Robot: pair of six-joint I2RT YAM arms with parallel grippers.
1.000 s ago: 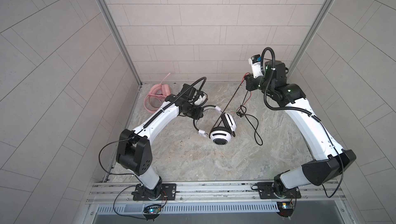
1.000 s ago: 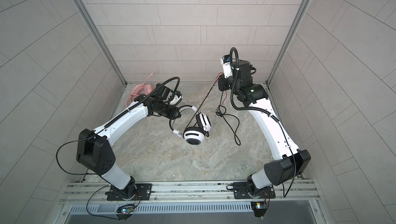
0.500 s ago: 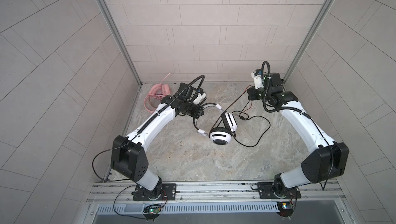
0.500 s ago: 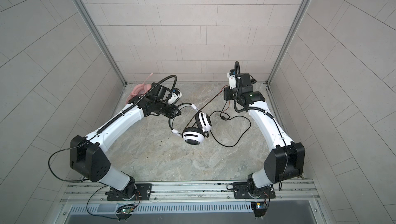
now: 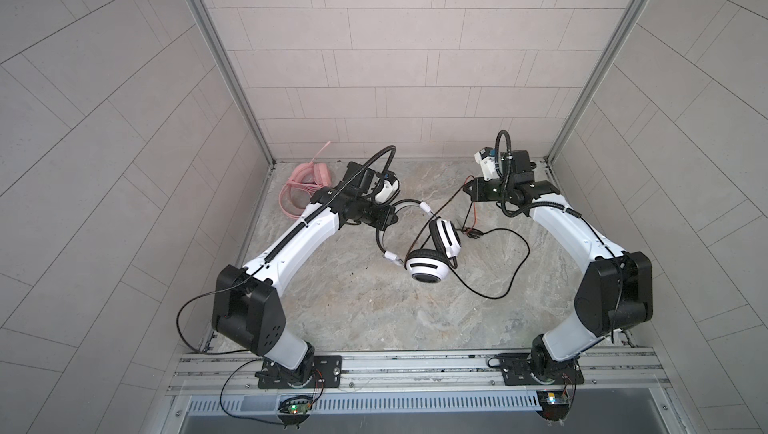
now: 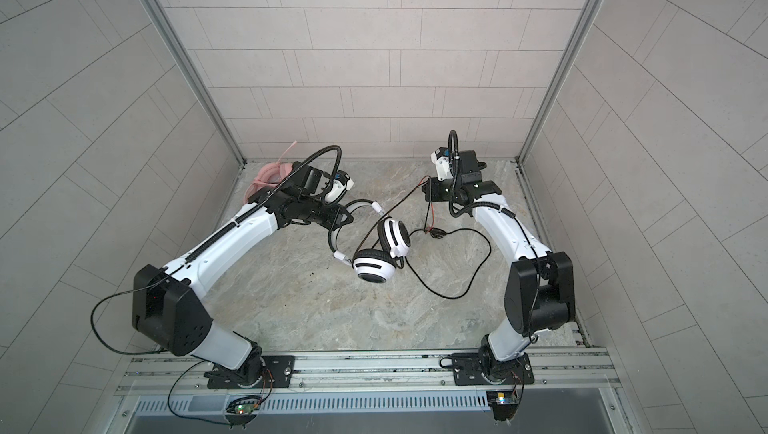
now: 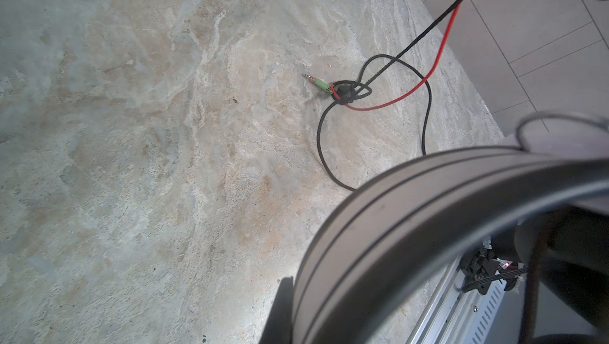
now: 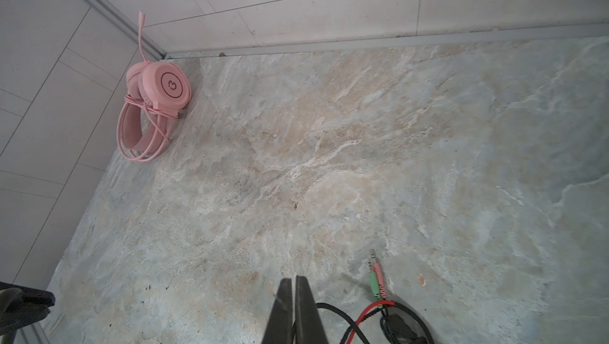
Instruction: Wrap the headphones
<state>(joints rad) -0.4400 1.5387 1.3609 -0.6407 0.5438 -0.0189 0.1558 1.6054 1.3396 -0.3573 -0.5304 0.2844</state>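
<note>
From the near edge of the counter [image 5: 374, 315], the first thing I meet is a slack loop of the black cable [image 5: 516, 274], lying on the stone toward the right side. Just beyond it, about the middle of the counter, are the white-and-black headphones [image 5: 427, 274]. One earcup faces up at me and the second stands on edge right behind it. I cannot tell whether they rest on the surface or hang just off it. Their thin headband [image 5: 407, 202] arcs away toward the left. My left fingers [image 5: 386, 220] are clamped on it, and it fills the left wrist view as a blurred grey arc. A straight run of the cable climbs from the earcups to my right fingers [image 5: 468, 189], raised above the counter toward its far edge, right of centre. In the right wrist view they are pressed together [image 8: 286, 299], pinching the braided cable. A red strand [image 7: 441, 52] drops from that grip to a knot of cable, where the green and pink plugs [image 8: 375, 276] lie on the stone. Farthest off, the pink headphones [image 5: 307, 178] sit in the far left corner, their pink cable wound around the band.
</note>
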